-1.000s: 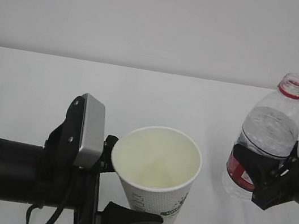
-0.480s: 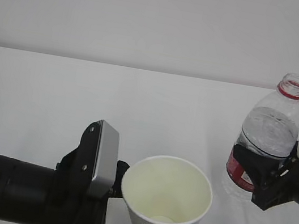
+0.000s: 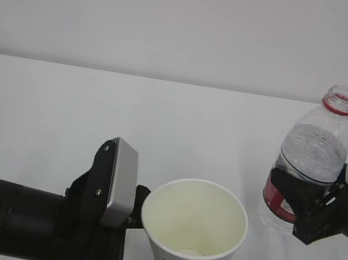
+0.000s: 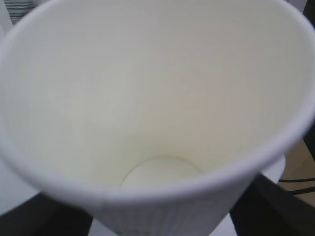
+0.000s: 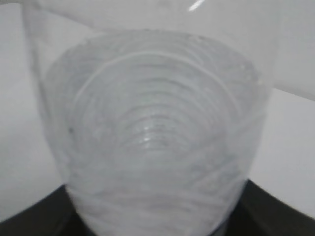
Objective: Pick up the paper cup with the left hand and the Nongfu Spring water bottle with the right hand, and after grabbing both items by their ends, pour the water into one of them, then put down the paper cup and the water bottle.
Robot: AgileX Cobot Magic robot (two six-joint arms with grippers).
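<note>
Lab bench (white table [image 3: 98, 104], bare wall [image 3: 178, 24])

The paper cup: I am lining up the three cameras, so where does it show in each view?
Exterior view: the paper cup sits at bottom centre, mouth open, beside the left hand.
Left wrist view: the cup fills the frame, seen from above into its cream inside.
Right wrist view: not in it; only the Nongfu Spring water bottle shows.
Shared landmark: the cup's round bottom.

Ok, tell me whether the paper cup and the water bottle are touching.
Apart. The exterior view shows bare white table between the paper cup and the water bottle.
</note>
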